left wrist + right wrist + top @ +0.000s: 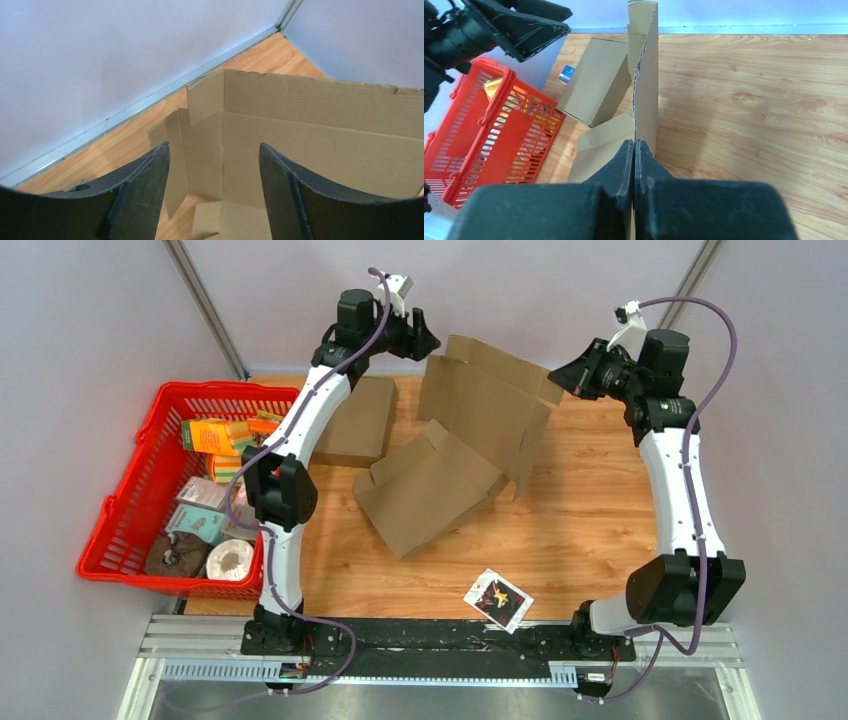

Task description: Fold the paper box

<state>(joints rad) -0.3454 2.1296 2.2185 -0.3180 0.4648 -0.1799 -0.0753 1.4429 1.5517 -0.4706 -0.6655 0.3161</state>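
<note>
The brown paper box is an unfolded cardboard blank, one part lifted upright at the back of the table, the rest sloping down to the wood. My right gripper is shut on the box's upper right edge; in the right wrist view the thin card edge runs up from between my closed fingers. My left gripper is open and empty, just left of the box's upper left corner. In the left wrist view the box's inner wall and side flap lie beyond my spread fingers.
A closed flat cardboard box lies at the back left. A red basket with packets and rolls stands at the left table edge. A small printed packet lies near the front edge. Grey walls close the back and sides.
</note>
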